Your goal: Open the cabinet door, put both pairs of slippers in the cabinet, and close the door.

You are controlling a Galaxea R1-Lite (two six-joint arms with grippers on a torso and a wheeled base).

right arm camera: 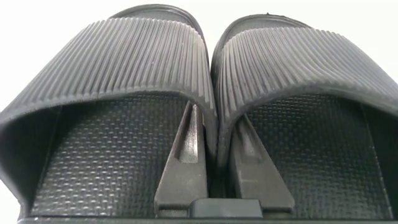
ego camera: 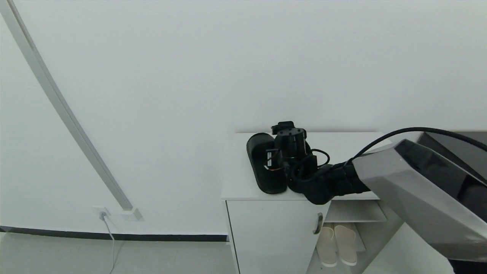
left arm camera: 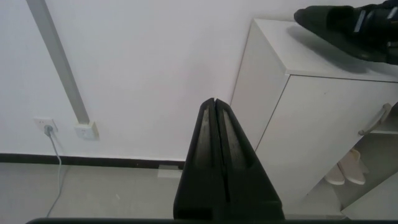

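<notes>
the black slippers [ego camera: 264,163] sit as a pair on top of the white cabinet [ego camera: 274,236], near its left edge. the right gripper [right arm camera: 214,134] has one finger inside each slipper and clamps their two inner walls together. the left gripper [left arm camera: 215,106] hangs low, left of the cabinet, fingers pressed together on nothing. the white slippers [ego camera: 336,245] rest side by side in the cabinet's open right half, under a shelf [ego camera: 354,213].

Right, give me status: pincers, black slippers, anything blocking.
Left pincer shut, holding nothing, beside the cabinet. Right pincer shut on black slippers atop it. White slippers already inside; nothing seen in the way.
</notes>
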